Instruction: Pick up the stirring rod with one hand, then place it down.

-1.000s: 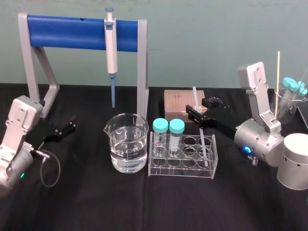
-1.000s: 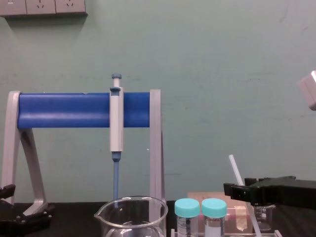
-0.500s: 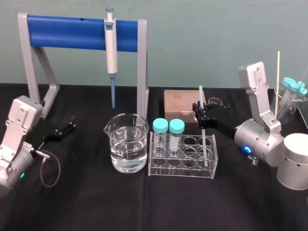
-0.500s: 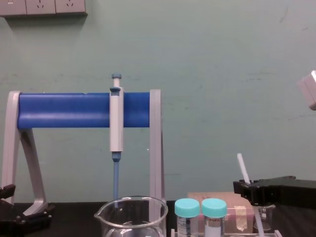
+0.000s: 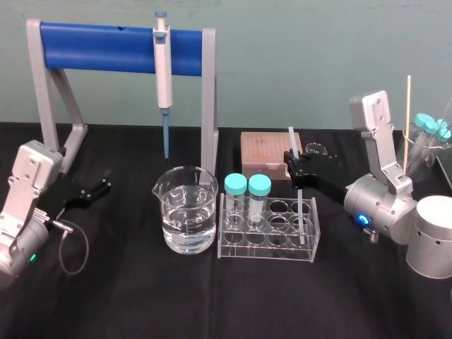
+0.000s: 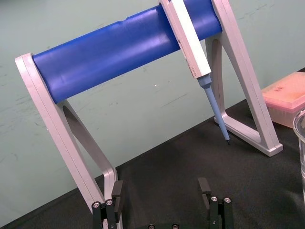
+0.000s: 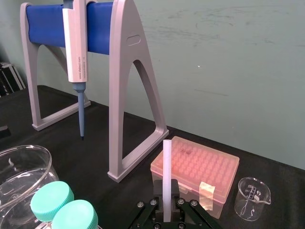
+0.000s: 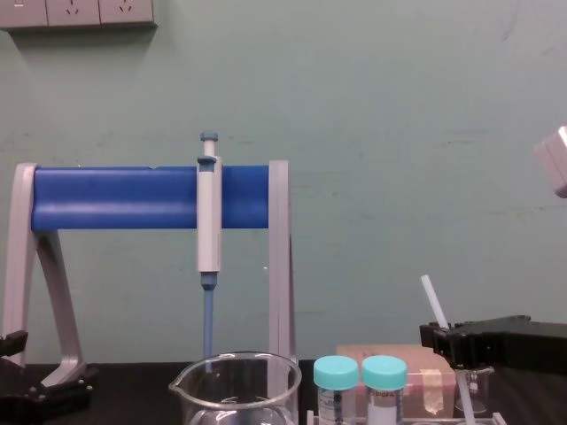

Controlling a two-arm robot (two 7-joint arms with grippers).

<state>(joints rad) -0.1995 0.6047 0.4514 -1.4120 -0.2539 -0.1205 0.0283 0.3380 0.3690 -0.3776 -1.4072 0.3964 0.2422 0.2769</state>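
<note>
so, rod (image 7: 167,167) in right end effector (image 5: 293,168)

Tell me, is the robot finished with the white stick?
Not quite. Grabbing is done: the right pincer is shut on the stirring rod. Right now the rod's lower end reaches into the clear rack. Left: letting go. The left pincer rests open, far left.

The stirring rod (image 7: 167,171) looks smooth, translucent white plastic; beaker (image 5: 186,212) gleams, glossy clear glass (rack (image 5: 268,244): clear plastic); tabletop (image 5: 141,296) matt black.
</note>
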